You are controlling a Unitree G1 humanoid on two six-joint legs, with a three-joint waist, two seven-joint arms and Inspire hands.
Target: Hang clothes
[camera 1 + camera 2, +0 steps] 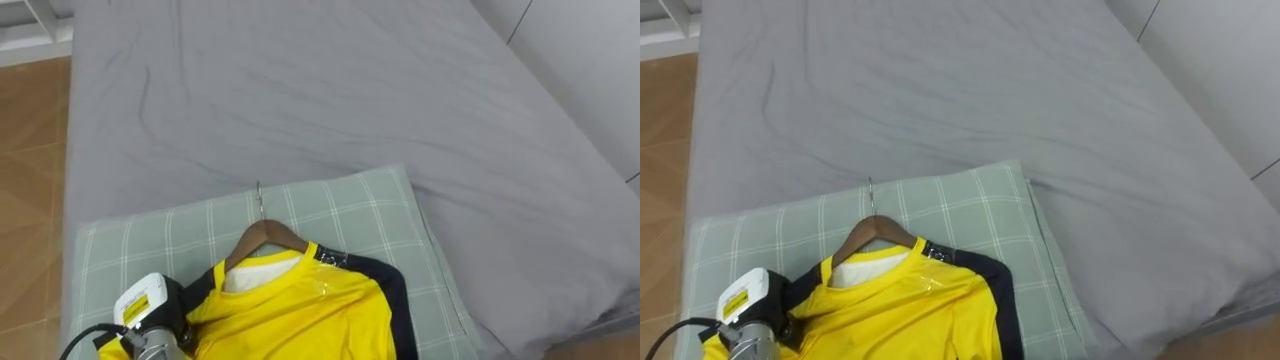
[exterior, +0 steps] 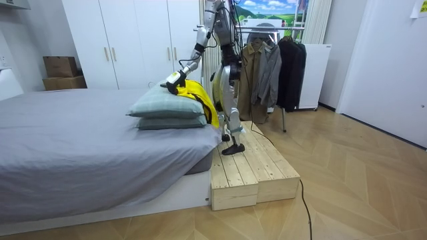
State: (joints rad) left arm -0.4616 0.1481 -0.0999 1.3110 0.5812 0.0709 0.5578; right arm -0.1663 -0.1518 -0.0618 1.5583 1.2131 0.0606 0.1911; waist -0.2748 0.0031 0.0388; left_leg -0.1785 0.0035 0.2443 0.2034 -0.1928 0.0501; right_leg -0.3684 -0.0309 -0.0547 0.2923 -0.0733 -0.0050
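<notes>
Fingers of left hand (image 1: 158, 322) hidden, grip untellable; yellow, navy-edged shirt (image 1: 300, 315) on wooden hanger (image 1: 265, 235) atop checked pillow (image 1: 345, 212)

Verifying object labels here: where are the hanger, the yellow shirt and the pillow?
wooden hanger (image 1: 262, 228): left eye view, top of its wooden arch.
yellow shirt (image 1: 300, 315): left eye view, chest fabric.
green checked pillow (image 1: 340, 208): left eye view, bare upper right area.
</notes>
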